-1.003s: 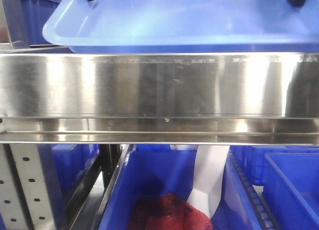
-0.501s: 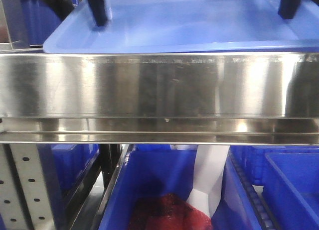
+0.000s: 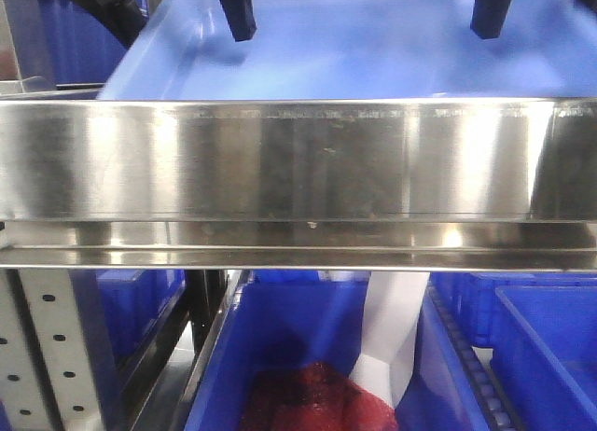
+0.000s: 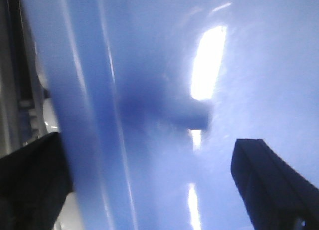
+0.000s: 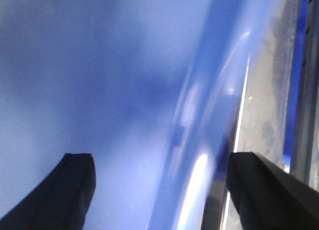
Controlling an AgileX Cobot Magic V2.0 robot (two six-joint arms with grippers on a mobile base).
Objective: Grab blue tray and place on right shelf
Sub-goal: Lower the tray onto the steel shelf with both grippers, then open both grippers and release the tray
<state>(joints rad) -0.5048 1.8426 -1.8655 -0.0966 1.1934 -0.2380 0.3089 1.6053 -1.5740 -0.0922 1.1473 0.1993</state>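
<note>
Tray [image 3: 373, 48] on shelf [image 3: 298, 160]: light, stiff, glossy-slick; grip the rolled side rims, which left hand [image 4: 149, 155] and right hand [image 5: 159, 185] straddle, jaws wide.

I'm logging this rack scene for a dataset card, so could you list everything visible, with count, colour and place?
blue tray: one, light periwinkle blue, on top of the steel shelf, behind its front lip
shelf: one, shiny stainless steel, across the middle of the front view
perforated upright: one, pale grey metal, lower left under the shelf
storage bins: several, darker blue, below and behind the shelf
red mesh material: one clump, red, inside the centre bin
white bag-like item: one, white, standing in the centre bin
left claw: one, black, fingers spread with the tray's rim between them
right claw: one, black, fingers spread astride the tray's rim
</note>
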